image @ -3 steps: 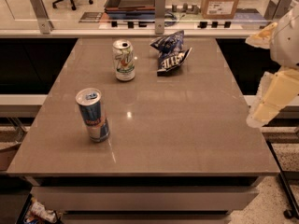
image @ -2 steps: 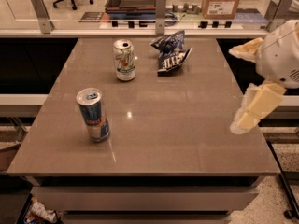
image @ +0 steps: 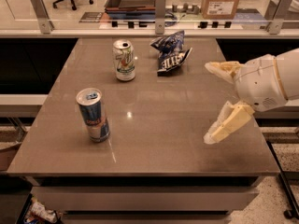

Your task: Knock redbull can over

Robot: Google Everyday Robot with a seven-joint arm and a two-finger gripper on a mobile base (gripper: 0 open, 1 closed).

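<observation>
Slim blue-and-silver redbull can (image: 93, 115) is standing up, nothing done yet | cream two-finger gripper (image: 208, 102) is hanging open over brown table (image: 159, 143), well apart from it | knocking is waiting

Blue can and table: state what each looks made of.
The blue can: likely thin metal, with a shiny silver top and glossy printed wall. The table: smooth grey-brown top, perhaps laminate, showing soft light reflections. The pincer, open, hovers over the table, far from the can.

The hand (image: 209, 102), over the bench's (image: 154, 125) right side, has two cream, tapered fingers (image: 229, 122) on a rounded white wrist housing (image: 261, 83) with one seam line.
</observation>
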